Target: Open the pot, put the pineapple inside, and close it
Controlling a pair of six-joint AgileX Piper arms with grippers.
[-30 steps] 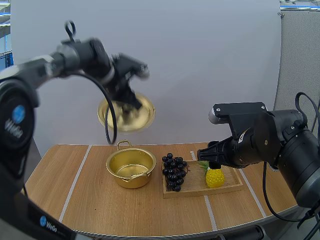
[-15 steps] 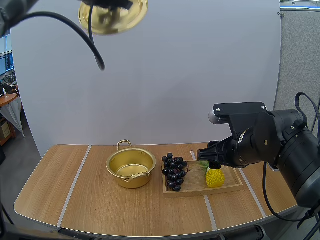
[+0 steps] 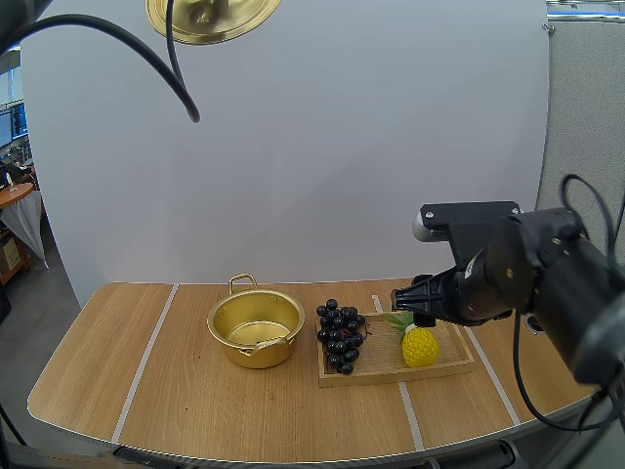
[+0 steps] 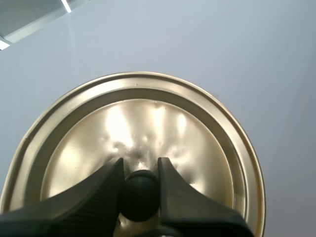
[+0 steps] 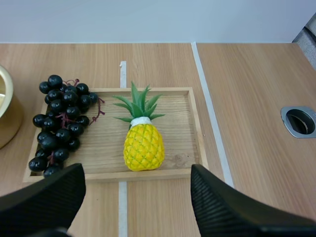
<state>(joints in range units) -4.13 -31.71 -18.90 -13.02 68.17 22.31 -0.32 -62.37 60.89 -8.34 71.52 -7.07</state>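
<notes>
Since a second ago your left gripper (image 4: 140, 170) has swung the lid (image 3: 210, 18) high up, clamped on its knob (image 4: 140, 195). The pineapple (image 5: 143, 145) lies on the tray, leaves pointing away, just ahead of your right gripper (image 5: 137, 177), whose fingers are spread wide. The open pot (image 3: 256, 327) stands beside the tray.

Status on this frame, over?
Left jaws shut on knob of lid, held high. Right jaws open above pineapple on tray. Pot open. Grapes beside pineapple, apart; path looks clear.
</notes>
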